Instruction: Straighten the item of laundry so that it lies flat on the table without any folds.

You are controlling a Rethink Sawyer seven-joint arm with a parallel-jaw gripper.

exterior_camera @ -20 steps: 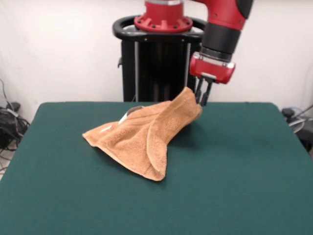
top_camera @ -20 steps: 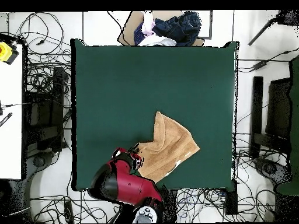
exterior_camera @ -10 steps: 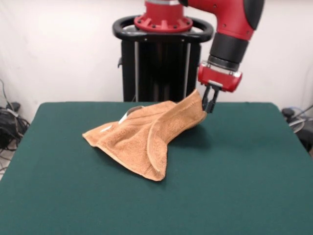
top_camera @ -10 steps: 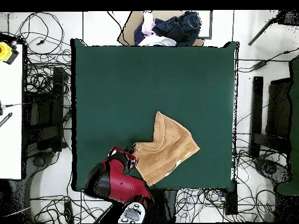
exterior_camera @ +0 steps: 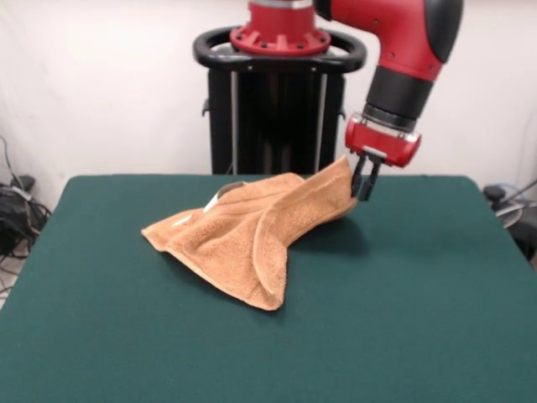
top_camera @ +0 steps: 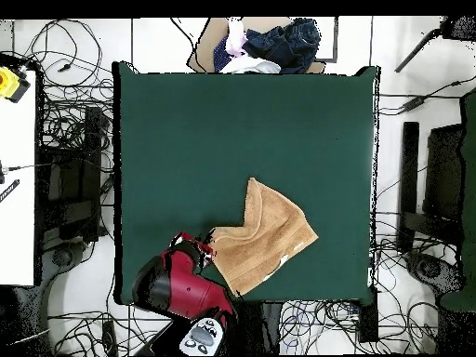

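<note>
green table, folded towel, claw pinching its raised corner

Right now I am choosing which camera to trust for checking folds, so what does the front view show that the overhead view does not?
Only the front view shows height: the tool shut on one towel corner, lifted off the table, with a raised ridge down the cloth and a white tag. Only the overhead view shows the clothes pile beyond the table's edge. Both show the orange-tan towel still bunched, with the red arm at one corner.
</note>
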